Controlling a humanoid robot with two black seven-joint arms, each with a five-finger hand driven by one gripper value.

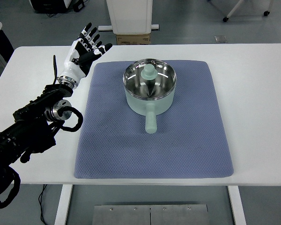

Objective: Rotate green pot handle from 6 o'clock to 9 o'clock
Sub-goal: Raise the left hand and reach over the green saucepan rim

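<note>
Black, cable-wrapped and jointed, the robot's left arm (33, 124) enters from the picture's left edge and lies over the white tabletop (257, 93), left of the blue-grey quilted fabric mat (178, 150). At its end the left hand (82, 54), white at the palm and black at the joints, is raised just off the mat's far-left corner; its fingers (91, 38) are spread wide and hold nothing (they touch neither mat nor pot).

On the mat, toward its far half and a little left of its middle, stands the pale green metal pot (149, 93) with a shiny steel inside. A pale green knob (149, 72) sits on top of the pot's clear glass lid, with reflections around it. The pot's straight pale green handle (151, 123) points toward the mat's near edge, the six o'clock position, and rests clear of the hand, which is well apart from it.

Beyond the mat's far edge, off the tabletop, a brown cardboard box (132, 39) sits on the grey floor under a white cabinet (129, 14).
</note>
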